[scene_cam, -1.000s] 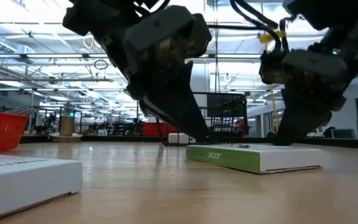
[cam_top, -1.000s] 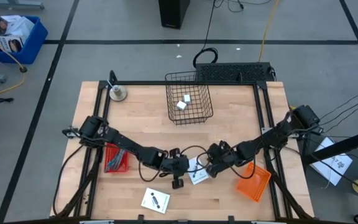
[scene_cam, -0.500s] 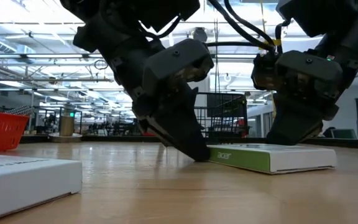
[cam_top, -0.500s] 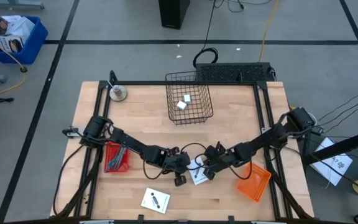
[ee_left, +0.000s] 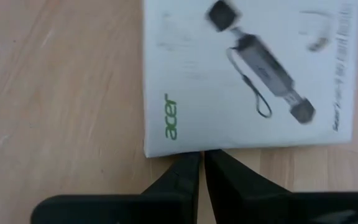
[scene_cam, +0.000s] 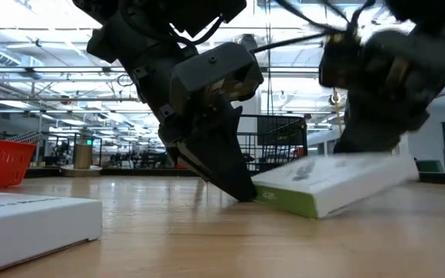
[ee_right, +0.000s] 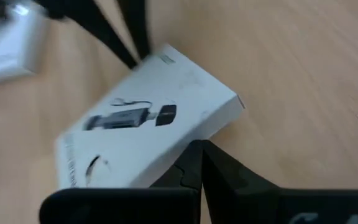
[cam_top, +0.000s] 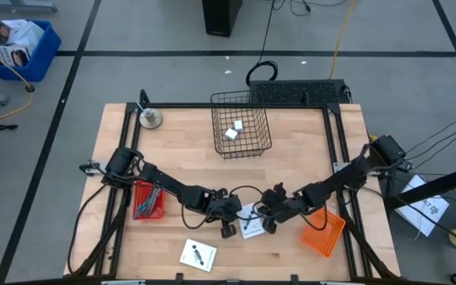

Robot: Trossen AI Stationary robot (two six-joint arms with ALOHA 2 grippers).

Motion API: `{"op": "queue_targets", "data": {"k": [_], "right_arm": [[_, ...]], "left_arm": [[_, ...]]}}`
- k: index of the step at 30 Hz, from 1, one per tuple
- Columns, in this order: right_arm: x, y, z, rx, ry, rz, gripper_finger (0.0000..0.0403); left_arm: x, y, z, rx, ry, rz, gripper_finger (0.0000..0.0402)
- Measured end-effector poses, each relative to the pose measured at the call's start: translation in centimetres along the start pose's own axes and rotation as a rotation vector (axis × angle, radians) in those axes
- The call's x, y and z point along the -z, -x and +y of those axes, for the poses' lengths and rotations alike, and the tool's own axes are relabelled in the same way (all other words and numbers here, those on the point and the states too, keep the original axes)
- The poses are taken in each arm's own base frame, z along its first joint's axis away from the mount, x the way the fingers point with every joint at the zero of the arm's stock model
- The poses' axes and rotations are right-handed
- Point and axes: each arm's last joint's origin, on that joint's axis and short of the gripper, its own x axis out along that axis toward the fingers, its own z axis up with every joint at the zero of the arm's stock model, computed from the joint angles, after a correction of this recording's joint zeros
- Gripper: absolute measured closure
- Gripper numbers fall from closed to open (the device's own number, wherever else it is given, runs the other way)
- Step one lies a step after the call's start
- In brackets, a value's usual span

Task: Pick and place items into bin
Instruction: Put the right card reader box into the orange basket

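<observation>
- Both arms are working one flat white box (cam_top: 251,222), which sits on the wooden table (cam_top: 180,150) well short of the wire basket (cam_top: 241,127), between the two grippers.
- The left gripper (cam_top: 229,226) has its fingers nearly pressed together, tips wedged against one edge of the box at table level.
- The right gripper (cam_top: 269,222) is pressed fully together against the opposite edge. That side is tipped up off the wood while the left-hand edge rests down.
- My guess at the step: prying the box up so it can be gripped. Nothing pinches it yet.
- Next, one hand would need to spread and close across the raised edge, then carry it to the basket.
- The box (ee_left: 247,74) looks like smooth printed cardboard, thin, with a green edge and a picture of a small dark gadget, so it is likely slippery.
- A second white card (cam_top: 198,255) lies nearer the table's front edge than the box. Small white blocks (cam_top: 234,131) are already in the basket.
</observation>
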Motion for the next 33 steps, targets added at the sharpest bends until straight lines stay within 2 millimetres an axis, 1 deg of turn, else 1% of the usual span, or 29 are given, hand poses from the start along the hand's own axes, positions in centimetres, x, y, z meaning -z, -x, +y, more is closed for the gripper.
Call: {"op": "queue_targets", "data": {"k": [4,10,14,16,22,25,28,31,33], "right_arm": [[-0.5,0.9,0.9,-0.029,-0.005,-0.057,0.0403],[-0.5,1.1,1.4,-0.041,-0.004,-0.099,0.0403],[-0.9,1.2,1.8,-0.067,0.005,-0.152,0.0403],[-1.1,1.2,2.0,-0.088,0.008,-0.169,0.0403],[-0.8,1.0,1.4,-0.039,0.008,-0.129,0.0403],[-0.2,0.7,0.9,-0.008,0.006,-0.099,0.0403],[-0.1,0.7,0.7,-0.010,-0.007,-0.100,0.0403],[0.4,0.6,0.3,0.005,-0.024,-0.084,0.0403],[0.6,0.6,0.0,0.008,-0.038,-0.080,0.0403]], "left_arm": [[0.0,0.0,0.0,-0.001,0.000,-0.003,0.0366],[-0.1,0.0,0.0,-0.001,-0.002,-0.010,0.0366],[-0.1,0.0,0.0,-0.001,0.002,-0.020,0.0366],[-0.4,0.0,-0.2,0.012,0.009,-0.053,0.0366],[-0.7,-0.2,-0.1,0.020,0.016,-0.082,0.0366],[-0.7,-0.2,-0.2,0.020,0.016,-0.082,0.0366],[-0.8,-0.2,-0.2,0.028,0.029,-0.092,0.0366],[-1.4,0.4,-0.6,0.063,0.049,-0.139,0.0366],[-2.2,1.3,-1.0,0.097,0.047,-0.184,0.0366]]}}
